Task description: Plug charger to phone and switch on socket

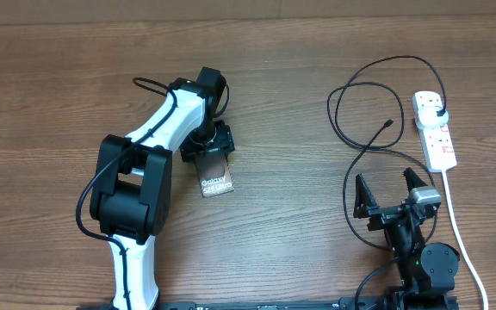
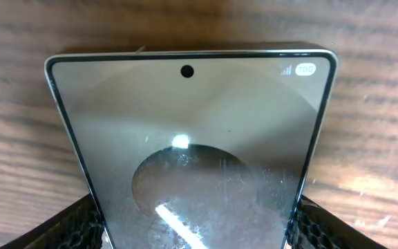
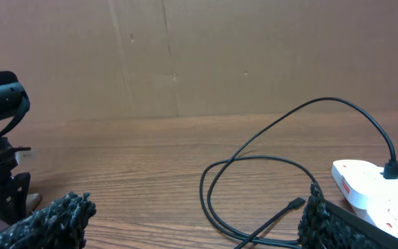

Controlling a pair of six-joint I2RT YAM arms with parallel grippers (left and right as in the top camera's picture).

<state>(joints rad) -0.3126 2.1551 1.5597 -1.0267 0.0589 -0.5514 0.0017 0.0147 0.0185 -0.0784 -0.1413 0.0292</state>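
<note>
Well right of the phone [image 1: 216, 179], pinched by left gripper [image 1: 208, 155]: right gripper [image 1: 384, 182] spread; risk of nudging loose charger tip [image 1: 389, 123] aside through off-centre grasp.

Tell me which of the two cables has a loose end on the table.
The thin black charger: its connector tip lies free on the table. The thick white cord runs from the socket off the picture's bottom edge.

The top camera looked straight down. The left wrist camera sat close over the phone [image 2: 185, 152]. The right one looked low toward the socket [image 3: 365, 176].
</note>
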